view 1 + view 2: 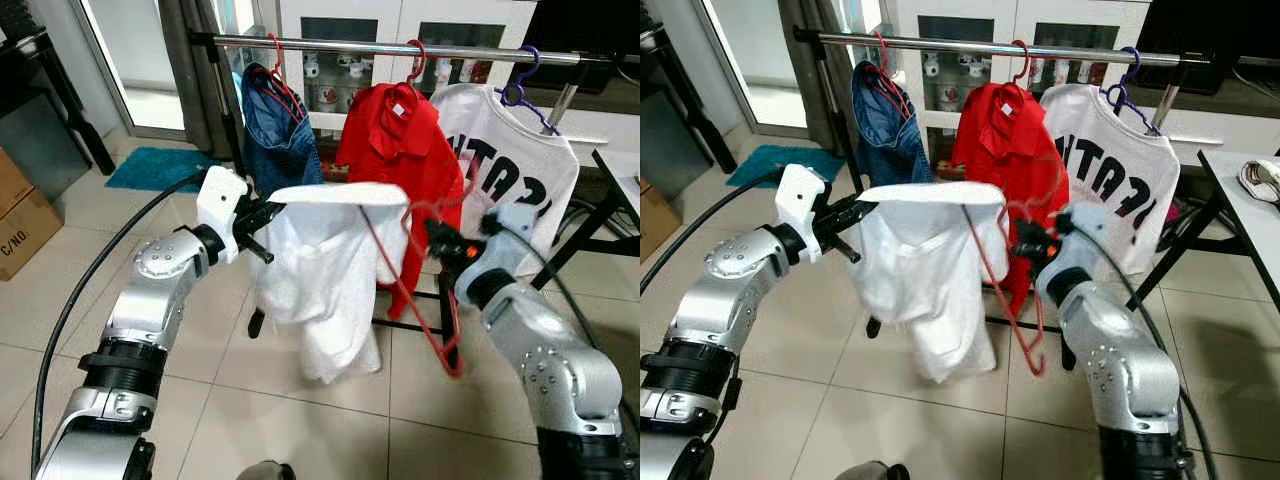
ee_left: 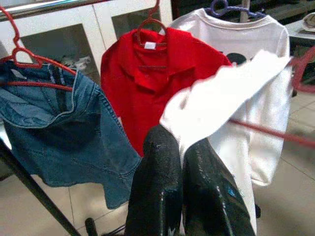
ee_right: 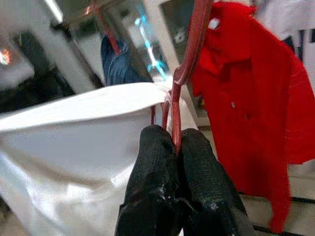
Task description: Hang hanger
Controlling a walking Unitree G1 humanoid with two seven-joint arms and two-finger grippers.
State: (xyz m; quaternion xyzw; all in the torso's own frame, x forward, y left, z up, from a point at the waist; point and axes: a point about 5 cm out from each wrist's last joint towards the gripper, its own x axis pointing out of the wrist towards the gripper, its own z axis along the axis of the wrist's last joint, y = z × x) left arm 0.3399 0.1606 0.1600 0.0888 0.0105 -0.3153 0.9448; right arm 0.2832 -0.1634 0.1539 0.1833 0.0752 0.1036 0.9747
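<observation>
In the middle of the frame the two arms held a white shirt up between them, in front of a rail that crossed the top of the picture. The left gripper, at centre left, had its fingers pressed together on one edge of the shirt, the cloth pinched between them. The right gripper, at centre right, had its fingers closed on the thin red wire of a hanger, which ran slantwise from under the shirt's top edge down to a bend at lower right of centre, near the floor. The hanger was tilted, partly inside the shirt, and well below the rail, not hooked on it. On the rail hung three garments: a denim piece at upper left on a red hanger, a red shirt in the upper middle, and a white lettered shirt at upper right on a purple hanger. A teal mat lay on the tiled floor at left, and a cardboard box stood at the far left edge.
</observation>
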